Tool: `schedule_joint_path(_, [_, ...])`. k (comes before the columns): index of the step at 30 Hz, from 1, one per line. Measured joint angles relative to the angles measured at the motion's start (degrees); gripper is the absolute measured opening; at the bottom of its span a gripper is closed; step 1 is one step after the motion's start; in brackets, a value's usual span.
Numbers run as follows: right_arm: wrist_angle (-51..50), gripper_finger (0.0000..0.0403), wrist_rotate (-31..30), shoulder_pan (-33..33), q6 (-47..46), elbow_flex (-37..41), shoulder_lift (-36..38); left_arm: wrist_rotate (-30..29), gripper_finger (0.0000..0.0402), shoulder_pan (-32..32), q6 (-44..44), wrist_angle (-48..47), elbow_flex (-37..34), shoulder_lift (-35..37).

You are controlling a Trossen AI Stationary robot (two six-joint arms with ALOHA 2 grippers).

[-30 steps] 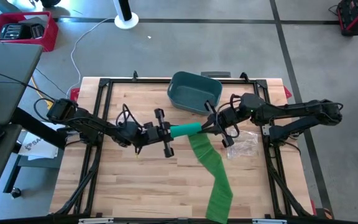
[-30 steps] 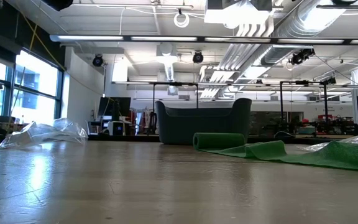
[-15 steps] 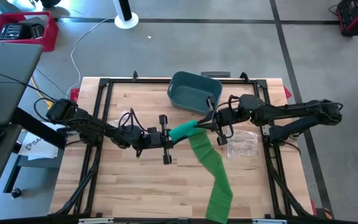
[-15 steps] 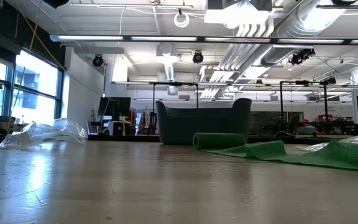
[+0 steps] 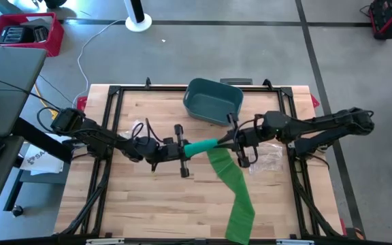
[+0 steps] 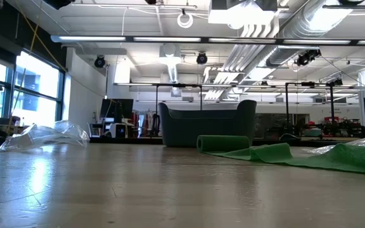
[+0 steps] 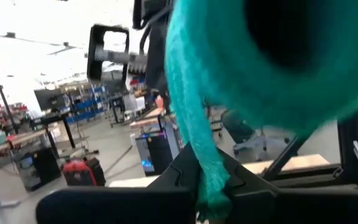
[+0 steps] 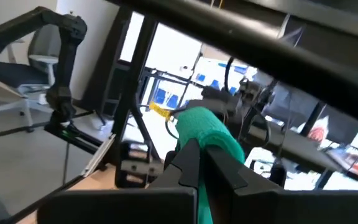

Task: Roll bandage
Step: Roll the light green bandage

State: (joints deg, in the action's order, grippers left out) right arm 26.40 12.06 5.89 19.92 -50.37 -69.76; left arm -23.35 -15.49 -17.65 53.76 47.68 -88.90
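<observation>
A green bandage roll [image 5: 201, 145] hangs above the table's middle between my two grippers. A darker green strip [image 5: 233, 190], from another roll, lies on the table and runs over the near edge. The strip also shows in the low view [image 6: 334, 158]. My left gripper [image 5: 184, 150] is shut on the roll's left end. In the left wrist view the roll [image 7: 229, 56] fills the upper right of the frame, with its dark hollow toward me. My right gripper [image 5: 226, 142] is shut on the roll's right end [image 8: 205, 132]. My left gripper pinches the wall of the roll's open left end [image 7: 209, 180] between its two fingers, coming level from the table's left, along the roll. The roll is lifted clear of the table. Whether one finger is inside the hollow, I cannot tell. My right gripper pinches the roll's right end [image 8: 213, 144] between its two fingers, coming level from the table's right, along the roll. The roll sits about level and clear of the table, and the other roll's strip lies on the table below it.
A teal bin [image 5: 213, 101] stands at the far middle, just behind the roll. Crumpled clear plastic [image 5: 267, 158] lies on the table at the right, under my right arm. Black frame rails [image 5: 114, 92] edge the table. More clear plastic [image 6: 43, 135] shows in the low view.
My right gripper first rose toward the far edge, tipping the roll's right end up. It has then come back toward the near edge, so the roll is closer to level. My left gripper has shifted slightly toward the near edge. Both stay shut on the roll.
</observation>
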Motion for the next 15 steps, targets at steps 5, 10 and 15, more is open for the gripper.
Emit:
schedule_joint_path(5, [-0.35, 0.0000, -4.52, 1.31, 4.36, 0.00, 0.00, 3.47, 0.0000, 0.53, 2.08, -2.07, 0.00, 0.00])
schedule_joint_path(10, [-4.17, 0.0000, -8.62, 1.72, 7.57, 0.00, 0.00, 5.51, 0.0000, 0.07, 2.26, -4.51, 0.00, 1.20])
schedule_joint_path(15, [-8.36, 0.0000, -8.62, 1.72, 8.63, 0.02, 0.01, 5.53, 0.0000, 0.09, 5.85, -12.42, -0.02, 5.00])
